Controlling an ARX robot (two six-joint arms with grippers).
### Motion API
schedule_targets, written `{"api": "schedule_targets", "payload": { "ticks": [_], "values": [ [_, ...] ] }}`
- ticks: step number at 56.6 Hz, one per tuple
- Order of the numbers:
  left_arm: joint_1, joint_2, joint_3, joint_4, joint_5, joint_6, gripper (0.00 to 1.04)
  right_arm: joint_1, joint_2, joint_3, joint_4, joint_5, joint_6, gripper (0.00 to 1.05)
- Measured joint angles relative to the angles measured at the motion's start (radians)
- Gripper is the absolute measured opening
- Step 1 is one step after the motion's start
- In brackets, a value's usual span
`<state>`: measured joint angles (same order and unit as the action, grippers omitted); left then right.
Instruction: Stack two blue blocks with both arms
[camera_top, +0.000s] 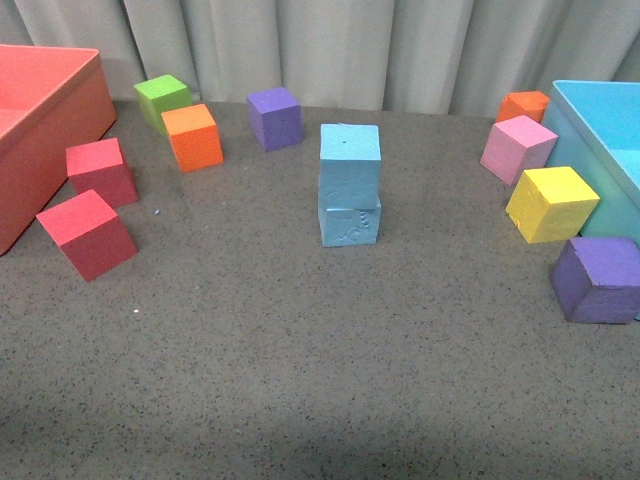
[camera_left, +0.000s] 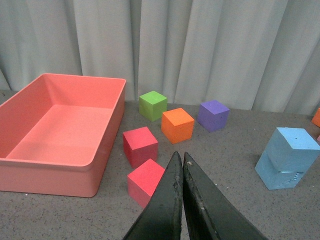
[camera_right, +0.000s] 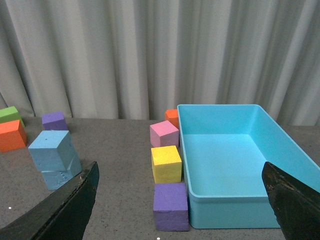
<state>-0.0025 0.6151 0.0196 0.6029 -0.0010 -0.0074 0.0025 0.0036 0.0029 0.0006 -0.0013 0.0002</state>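
Observation:
Two sky-blue blocks stand stacked at the table's middle: the upper block (camera_top: 350, 162) sits on the lower block (camera_top: 349, 221), which has embossed marks on its front. The stack also shows in the left wrist view (camera_left: 287, 157) and in the right wrist view (camera_right: 53, 156). Neither arm shows in the front view. My left gripper (camera_left: 181, 159) is shut and empty, well back from the stack, above the table near two red cubes. My right gripper (camera_right: 180, 182) is wide open and empty, near the blue bin, well apart from the stack.
A pink-red bin (camera_top: 40, 130) stands at the left, a light-blue bin (camera_top: 600, 140) at the right. Red cubes (camera_top: 88, 232), green (camera_top: 163, 100), orange (camera_top: 192, 137) and purple (camera_top: 274, 117) cubes lie left and back. Orange, pink (camera_top: 517, 148), yellow (camera_top: 551, 203) and purple (camera_top: 598, 279) cubes line the blue bin.

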Motion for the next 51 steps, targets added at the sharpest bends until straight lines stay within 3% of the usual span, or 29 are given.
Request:
{"api": "schedule_targets", "payload": {
  "ticks": [51],
  "values": [
    [0.000,-0.406,-0.001,-0.390,0.000,0.000,0.04,0.000,0.000,0.000,0.000,0.000,0.000,0.95]
  ]
}}
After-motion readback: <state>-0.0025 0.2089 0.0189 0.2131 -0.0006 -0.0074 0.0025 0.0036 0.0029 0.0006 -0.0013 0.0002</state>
